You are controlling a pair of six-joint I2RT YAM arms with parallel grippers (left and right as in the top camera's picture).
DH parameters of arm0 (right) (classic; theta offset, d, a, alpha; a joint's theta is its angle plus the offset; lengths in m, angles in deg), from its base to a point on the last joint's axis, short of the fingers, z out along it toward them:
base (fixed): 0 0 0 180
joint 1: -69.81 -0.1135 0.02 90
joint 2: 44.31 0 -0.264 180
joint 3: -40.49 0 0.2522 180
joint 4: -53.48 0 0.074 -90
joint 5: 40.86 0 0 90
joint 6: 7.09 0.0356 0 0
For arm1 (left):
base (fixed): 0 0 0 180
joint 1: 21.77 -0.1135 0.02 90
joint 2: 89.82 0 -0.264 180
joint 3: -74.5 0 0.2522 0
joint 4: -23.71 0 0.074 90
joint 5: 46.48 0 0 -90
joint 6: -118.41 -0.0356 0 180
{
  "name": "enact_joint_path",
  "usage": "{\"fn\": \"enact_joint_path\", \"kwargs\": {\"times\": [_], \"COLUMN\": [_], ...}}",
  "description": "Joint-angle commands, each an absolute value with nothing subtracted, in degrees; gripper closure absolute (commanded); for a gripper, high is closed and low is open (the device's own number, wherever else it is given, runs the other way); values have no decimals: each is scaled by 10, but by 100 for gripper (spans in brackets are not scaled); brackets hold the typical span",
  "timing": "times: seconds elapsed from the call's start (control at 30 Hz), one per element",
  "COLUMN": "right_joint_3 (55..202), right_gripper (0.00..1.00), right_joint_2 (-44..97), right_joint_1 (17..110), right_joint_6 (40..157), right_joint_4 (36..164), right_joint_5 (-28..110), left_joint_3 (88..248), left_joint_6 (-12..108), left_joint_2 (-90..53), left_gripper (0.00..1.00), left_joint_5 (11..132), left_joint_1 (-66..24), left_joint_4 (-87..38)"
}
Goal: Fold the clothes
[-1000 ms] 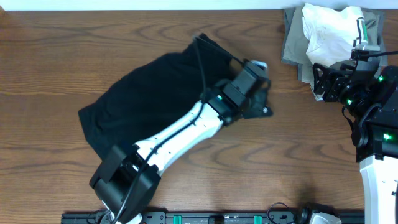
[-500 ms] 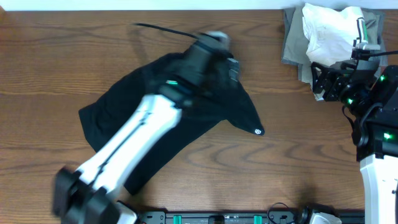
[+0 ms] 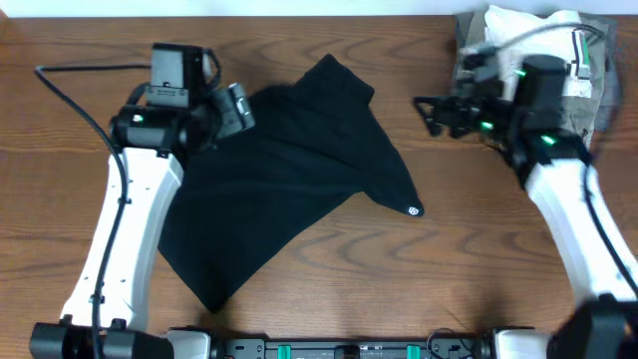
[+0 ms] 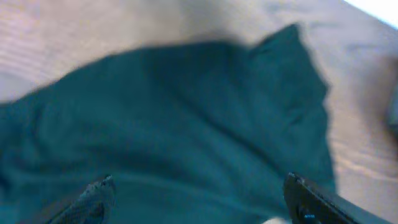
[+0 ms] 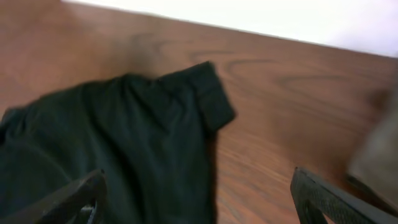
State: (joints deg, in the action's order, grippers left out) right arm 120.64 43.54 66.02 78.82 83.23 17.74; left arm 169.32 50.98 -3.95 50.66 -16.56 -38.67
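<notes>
The clothes, one black garment with a tiny white logo mark on its right corner, lie flat across the middle of the table. My left gripper hovers open above the garment's upper left edge. In the left wrist view its fingertips stand wide apart over the dark cloth, with nothing between them. My right gripper is open over bare wood to the right of the garment's top corner. The right wrist view shows that gripper open, with the garment's cuffed corner ahead.
A pile of folded garments sits at the back right corner: a white one on olive-grey ones, just behind my right arm. The table's front rail runs along the near edge.
My left gripper let go of the garment's right corner, opened and swung back to the upper left. The right arm moved left from the pile toward the garment, opening wider.
</notes>
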Motion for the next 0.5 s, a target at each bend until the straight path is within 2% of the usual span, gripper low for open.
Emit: {"fn": "enact_joint_path", "kwargs": {"times": [0.0,0.23,0.47], "right_joint_3": [1243,1265,1266], "right_gripper": [7,8,16], "right_joint_2": [479,588,678], "right_joint_1": [632,575,542], "right_joint_6": [759,751,751], "right_joint_4": [827,732,671], "right_joint_5": [188,228,252], "left_joint_3": [1688,1657,1653], "left_joint_6": [492,493,483], "left_joint_2": [-29,-14,8], "left_gripper": [12,9,9], "left_joint_5": [505,504,504], "left_joint_1": [-184,-223,-230], "left_joint_4": [-414,-417,-416]}}
